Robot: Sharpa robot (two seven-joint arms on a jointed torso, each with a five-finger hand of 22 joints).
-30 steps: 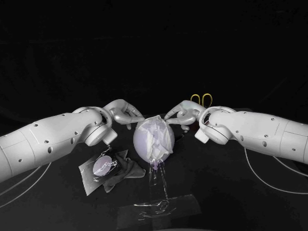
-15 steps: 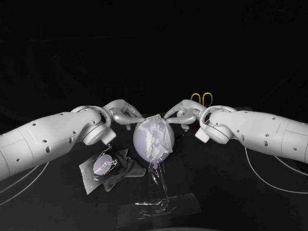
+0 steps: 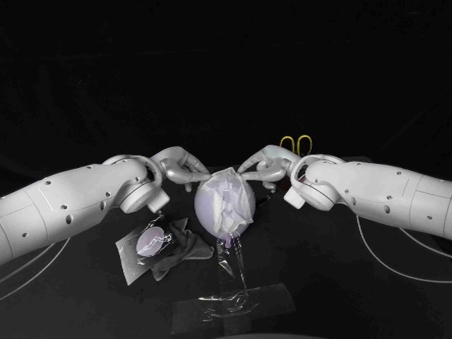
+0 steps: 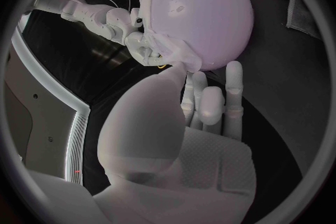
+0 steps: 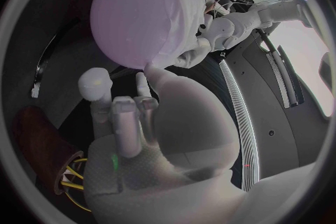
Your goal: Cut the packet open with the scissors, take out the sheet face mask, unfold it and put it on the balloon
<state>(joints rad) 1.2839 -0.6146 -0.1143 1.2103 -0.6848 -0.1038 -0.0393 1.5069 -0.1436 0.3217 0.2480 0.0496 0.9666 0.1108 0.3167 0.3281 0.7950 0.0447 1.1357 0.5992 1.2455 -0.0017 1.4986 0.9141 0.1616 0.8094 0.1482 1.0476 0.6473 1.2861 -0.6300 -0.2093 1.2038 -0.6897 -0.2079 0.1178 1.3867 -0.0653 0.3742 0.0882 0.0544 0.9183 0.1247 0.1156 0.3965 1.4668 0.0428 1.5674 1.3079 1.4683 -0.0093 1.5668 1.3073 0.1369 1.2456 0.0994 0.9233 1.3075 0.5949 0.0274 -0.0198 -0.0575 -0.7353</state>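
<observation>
Just behind right hand [image 3: 265, 168], scissors [image 3: 294, 143]

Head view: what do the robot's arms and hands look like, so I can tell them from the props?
The left arm and right arm are smooth, rounded white shells dotted with small dark holes. The left hand and right hand are silver and many-fingered. Thin white cables loop below each arm.

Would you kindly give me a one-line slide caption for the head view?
Left hand and right hand hold the sheet mask on the balloon; the packet lies nearby.
</observation>
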